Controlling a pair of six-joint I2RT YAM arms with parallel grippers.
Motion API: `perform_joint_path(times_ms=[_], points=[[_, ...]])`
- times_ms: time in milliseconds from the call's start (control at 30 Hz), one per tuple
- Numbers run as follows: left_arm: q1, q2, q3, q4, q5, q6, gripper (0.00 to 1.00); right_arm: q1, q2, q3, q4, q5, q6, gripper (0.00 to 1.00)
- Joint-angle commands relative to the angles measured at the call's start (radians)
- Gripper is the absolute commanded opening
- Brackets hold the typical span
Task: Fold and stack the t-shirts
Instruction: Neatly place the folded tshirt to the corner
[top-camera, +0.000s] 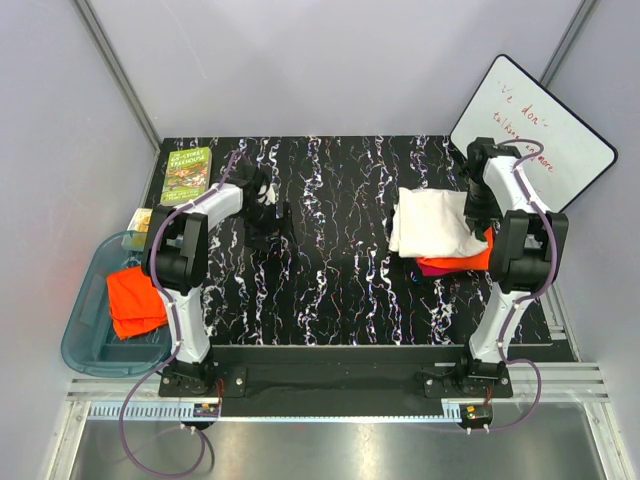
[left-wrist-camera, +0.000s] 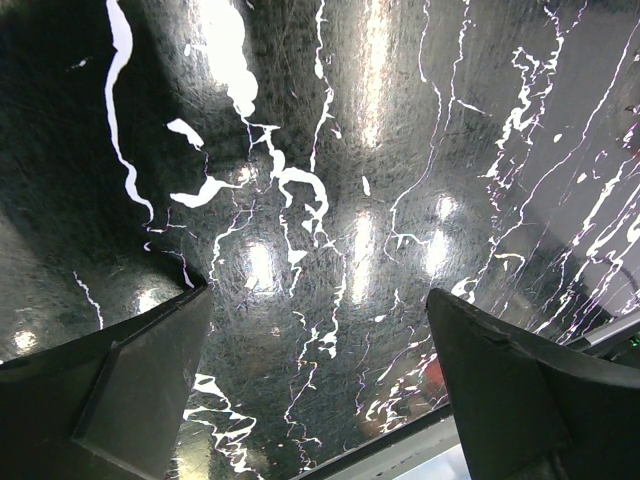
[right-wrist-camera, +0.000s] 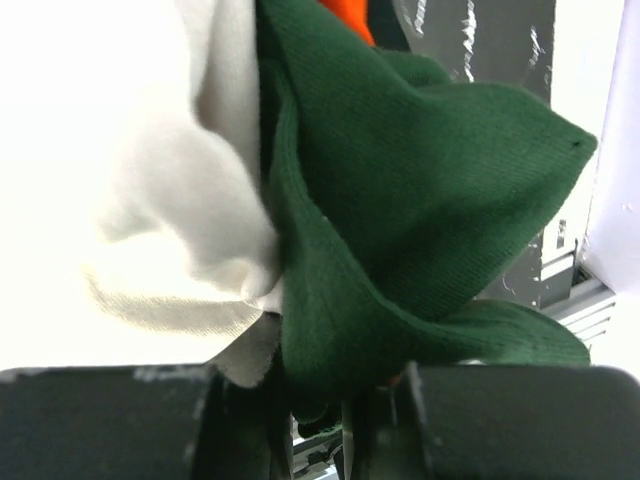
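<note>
A cream t-shirt (top-camera: 432, 222) lies folded on top of an orange t-shirt (top-camera: 480, 258) at the right of the black marbled table (top-camera: 330, 280). My right gripper (top-camera: 478, 207) is at the pile's right edge. In the right wrist view it (right-wrist-camera: 345, 400) is shut on the cream tee's dark green sleeve (right-wrist-camera: 420, 180), beside the cream body cloth (right-wrist-camera: 130, 150), with a sliver of orange (right-wrist-camera: 345, 15) above. Another orange t-shirt (top-camera: 135, 300) lies crumpled in the bin at the left. My left gripper (top-camera: 270, 222) (left-wrist-camera: 318, 295) hangs open above bare tabletop, holding nothing.
A blue plastic bin (top-camera: 85, 335) sits off the table's left edge. A green book (top-camera: 187, 172) lies at the back left corner. A whiteboard (top-camera: 535, 130) leans at the back right. A strip of magenta cloth (top-camera: 440, 268) shows under the pile.
</note>
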Motion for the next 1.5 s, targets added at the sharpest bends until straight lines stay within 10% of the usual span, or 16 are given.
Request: perform_joint_path(times_ms=[0, 100, 233, 667, 833, 900, 967, 1000, 1233, 1467], points=[[0.0, 0.015, -0.024, -0.04, -0.066, 0.028, 0.99, -0.037, 0.03, -0.048, -0.014, 0.142, 0.035, 0.2], [0.0, 0.013, -0.029, -0.041, -0.064, 0.031, 0.99, -0.041, 0.084, -0.059, -0.003, 0.19, 0.082, 0.35], [0.0, 0.01, -0.04, -0.041, -0.067, 0.035, 0.99, -0.038, 0.064, -0.035, -0.014, 0.182, 0.107, 0.99], [-0.007, 0.018, -0.053, -0.035, -0.066, 0.035, 0.99, -0.023, -0.35, -0.007, 0.044, -0.16, 0.067, 1.0], [-0.012, 0.015, -0.058, -0.035, -0.07, 0.035, 0.99, -0.02, -0.387, -0.087, 0.201, -0.506, 0.078, 1.0], [-0.012, 0.013, -0.061, -0.037, -0.073, 0.035, 0.99, -0.014, -0.367, -0.136, 0.253, -0.679, 0.093, 0.88], [-0.013, 0.01, -0.067, -0.035, -0.078, 0.035, 0.99, -0.012, -0.335, -0.185, 0.331, -0.788, 0.125, 0.16], [-0.015, 0.01, -0.07, -0.035, -0.079, 0.035, 0.99, -0.009, -0.325, -0.2, 0.36, -0.879, 0.141, 0.0], [-0.016, -0.002, -0.092, -0.034, -0.093, 0.035, 0.99, -0.007, -0.249, -0.381, 0.65, -1.189, 0.294, 0.0], [-0.018, -0.003, -0.093, -0.034, -0.098, 0.034, 0.99, -0.009, -0.158, -0.53, 0.637, -1.137, 0.325, 0.0]])
